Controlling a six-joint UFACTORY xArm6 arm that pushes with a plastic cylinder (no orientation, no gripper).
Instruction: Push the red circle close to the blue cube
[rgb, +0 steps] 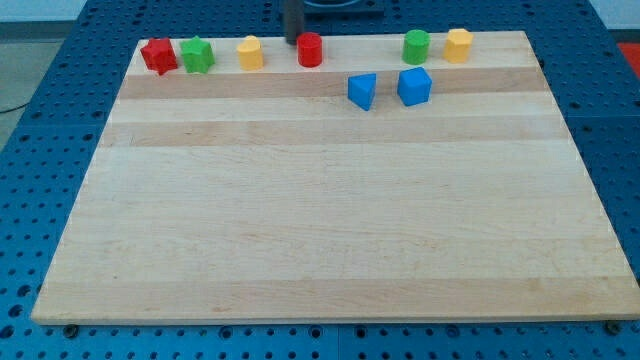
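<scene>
The red circle (310, 49) stands near the top edge of the wooden board (330, 220), a little left of the middle. The blue cube (414, 86) sits to its right and slightly lower. My tip (292, 41) is at the top edge, just left of the red circle and almost touching it.
A blue wedge-like block (363, 90) lies between the red circle and the blue cube. A red star (158, 55), a green star (197, 54) and a yellow block (250, 52) line the top left. A green cylinder (416, 46) and a yellow block (458, 45) sit at the top right.
</scene>
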